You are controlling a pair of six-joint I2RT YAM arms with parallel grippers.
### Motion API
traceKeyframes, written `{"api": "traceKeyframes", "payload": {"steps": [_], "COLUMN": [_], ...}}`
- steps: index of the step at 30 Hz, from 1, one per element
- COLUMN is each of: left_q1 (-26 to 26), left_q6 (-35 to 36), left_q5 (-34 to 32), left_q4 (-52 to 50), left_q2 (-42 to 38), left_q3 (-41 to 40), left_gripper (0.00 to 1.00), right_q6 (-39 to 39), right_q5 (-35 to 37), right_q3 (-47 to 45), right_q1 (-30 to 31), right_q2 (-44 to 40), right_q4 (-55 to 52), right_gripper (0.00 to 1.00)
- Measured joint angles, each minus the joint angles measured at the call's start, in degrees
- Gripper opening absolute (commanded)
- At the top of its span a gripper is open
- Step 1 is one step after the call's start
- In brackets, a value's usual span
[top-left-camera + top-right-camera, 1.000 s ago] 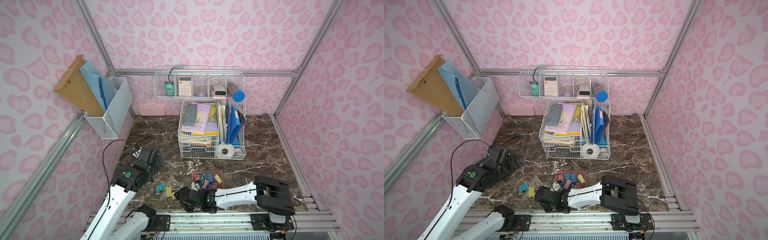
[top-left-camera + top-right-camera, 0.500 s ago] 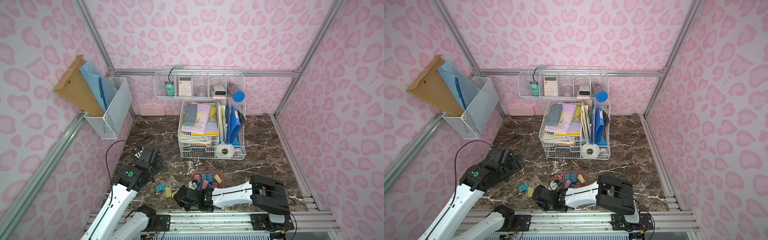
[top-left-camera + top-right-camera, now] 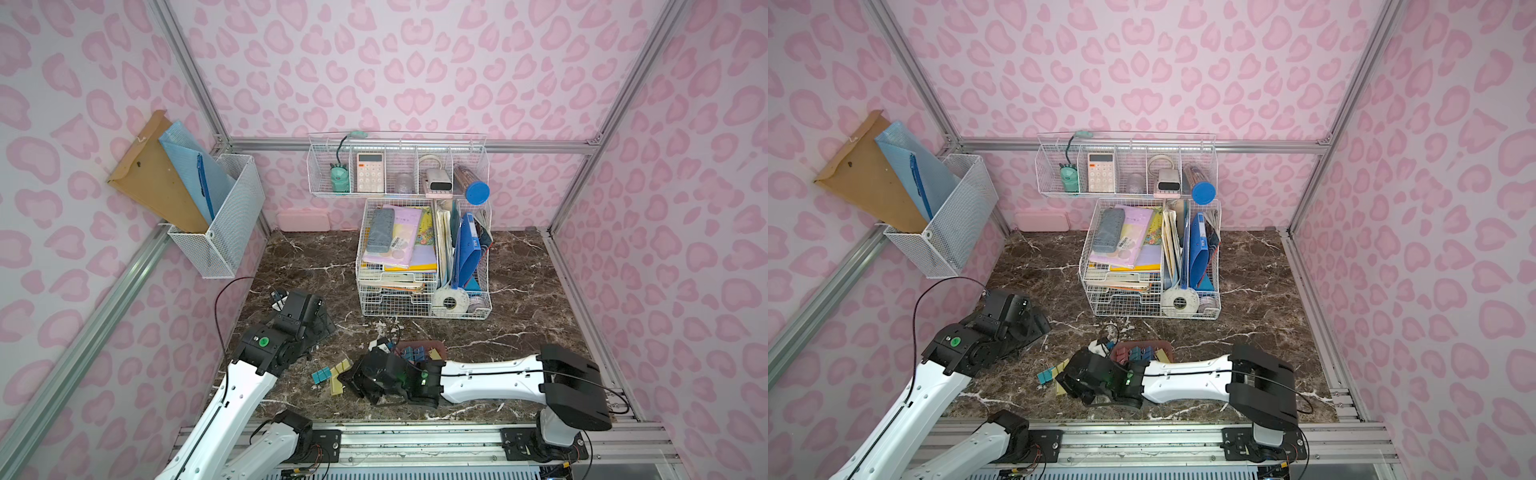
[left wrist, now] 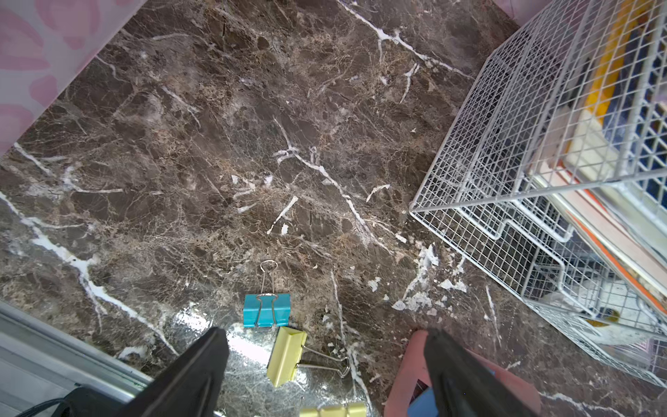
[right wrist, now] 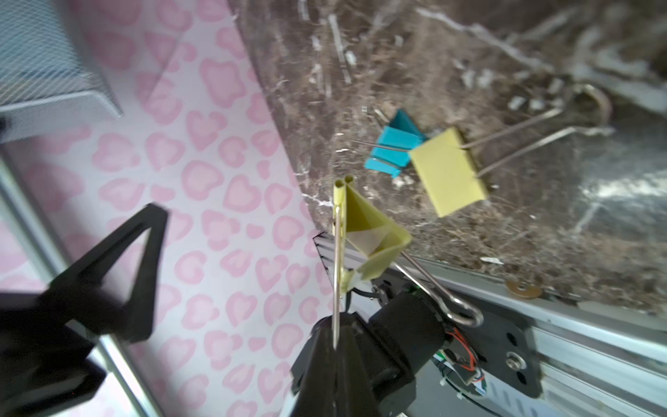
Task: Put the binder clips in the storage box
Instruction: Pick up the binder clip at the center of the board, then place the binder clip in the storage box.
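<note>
My right gripper (image 5: 335, 325) is shut on one silver wire handle of a yellow binder clip (image 5: 364, 231), which hangs well above the marble near the front edge; the gripper (image 3: 353, 376) lies low in both top views. Beside it on the marble lie a teal clip (image 3: 321, 376) and another yellow clip (image 3: 341, 368). The left wrist view shows that teal clip (image 4: 266, 310) and yellow clip (image 4: 287, 355) too. The translucent pinkish-red storage box (image 3: 438, 345) sits just behind the right wrist and holds several clips. My left gripper (image 4: 325, 361) hovers open over the loose clips, holding nothing.
A white wire rack (image 3: 482, 309) full of books and folders stands mid-table behind the box. A wire shelf (image 3: 316, 183) hangs on the back wall, and a mesh basket (image 3: 224, 224) on the left wall. A pale pink case (image 3: 303, 219) lies at the back. The metal rail (image 3: 415, 434) runs along the front.
My right gripper shut on the yellow clip's handle and rose. The left arm shifted only slightly and stayed open.
</note>
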Motion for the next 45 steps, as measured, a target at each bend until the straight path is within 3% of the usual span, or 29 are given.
{"api": "traceKeyframes", "payload": {"steps": [6,12,18,24,33,40,45], "left_q1": [0.0,0.0,0.0,0.0,0.0,0.0,0.0], "left_q6": [0.83,1.11,3.04,5.27,6.4,6.6,7.06], "left_q5": [0.87,1.95,2.69,3.48,3.58,4.46,4.46], "left_q4": [0.09,0.11,0.52,0.5,0.9,1.81,1.86], "left_q2": [0.59,1.05,1.92,1.01,1.18,1.97,1.95], "left_q3": [0.79,0.31,-0.72,-1.55,-1.79,-2.08,-2.21], "left_gripper": [0.9,0.89,0.89,0.89,0.89,0.89,0.89], "right_q6": [-24.39,-37.42,-38.75,-37.73,-34.95,-36.22,-38.64], "right_q5": [-1.05,-4.61,-5.44,-4.81,-3.21,-2.84,-3.74], "right_q3": [10.12,15.85,14.88,14.16,10.58,8.63,7.41], "right_q1": [-5.25,-7.17,-6.71,-7.21,-7.43,-6.36,-6.86], "right_q2": [-4.52,-0.87,2.8,5.6,2.89,-1.27,0.22], "right_q4": [-17.9,-35.91,-45.72,-47.84,-46.49,-49.48,-52.5], "right_gripper": [0.0,0.0,0.0,0.0,0.0,0.0,0.0]}}
